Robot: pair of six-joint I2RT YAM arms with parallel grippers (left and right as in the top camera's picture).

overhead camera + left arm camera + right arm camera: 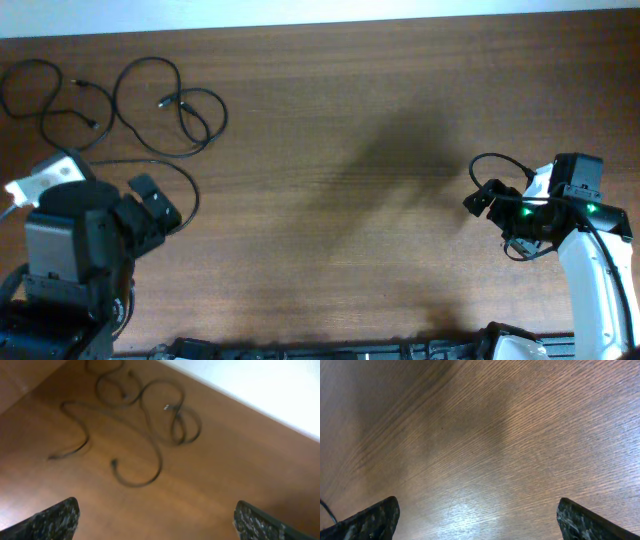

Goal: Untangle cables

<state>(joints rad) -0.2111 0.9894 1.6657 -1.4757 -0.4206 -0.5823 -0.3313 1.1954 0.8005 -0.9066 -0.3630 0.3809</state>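
Several thin black cables (163, 101) lie in loose overlapping loops at the table's far left corner, with small plugs at their ends. In the left wrist view they (161, 460) spread across the upper half, with a knotted loop (180, 425) toward the right. My left gripper (152, 205) is open and empty, on the near side of the cables and apart from them; its fingers (156, 505) frame bare wood. My right gripper (482, 198) is open and empty far to the right, and sees only bare table between its fingers (478, 502).
A thin black cord (190, 185) arcs past the left gripper's right side. A thicker black wire (495, 158) loops off the right arm. A white label (40, 180) sits on the left arm. The wooden table (330, 200) meets a white back edge (260, 385).
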